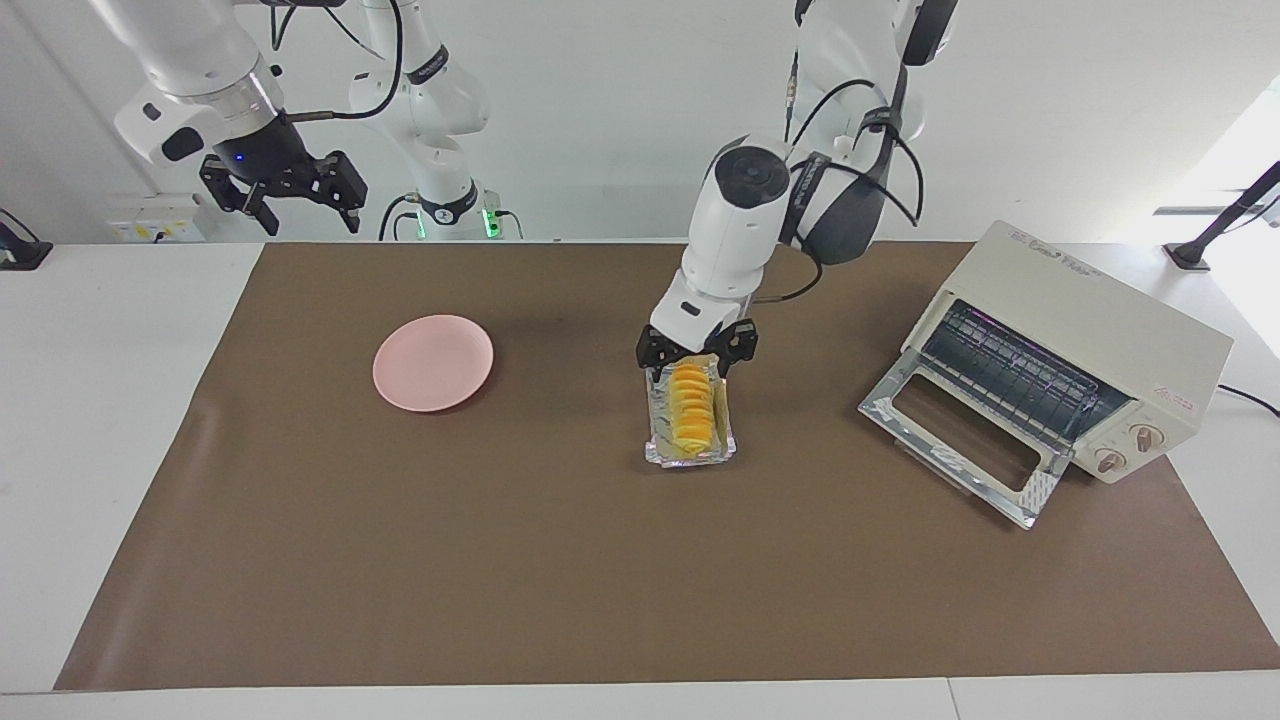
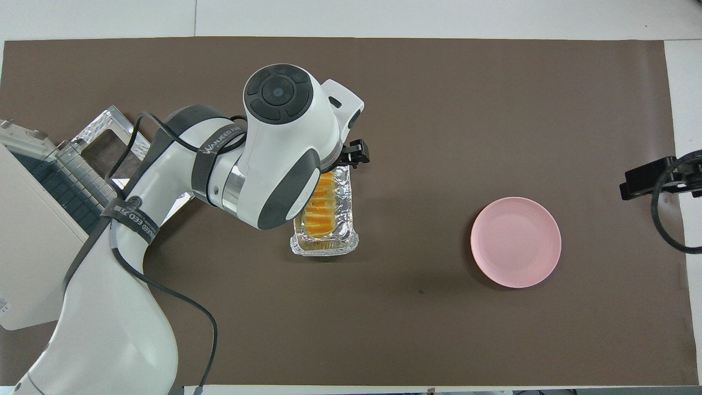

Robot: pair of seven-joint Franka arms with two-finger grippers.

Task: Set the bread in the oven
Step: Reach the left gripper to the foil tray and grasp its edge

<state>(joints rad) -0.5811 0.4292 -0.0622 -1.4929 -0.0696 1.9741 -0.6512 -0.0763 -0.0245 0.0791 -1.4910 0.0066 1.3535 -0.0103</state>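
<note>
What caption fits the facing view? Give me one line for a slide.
Left gripper, open, hovers above the bread in its foil tray; oven door down; right gripper waits raised.

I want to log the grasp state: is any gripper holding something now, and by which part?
Nothing is held. The left gripper, open, is above the bread in the foil tray; the right gripper waits open, raised.
</note>
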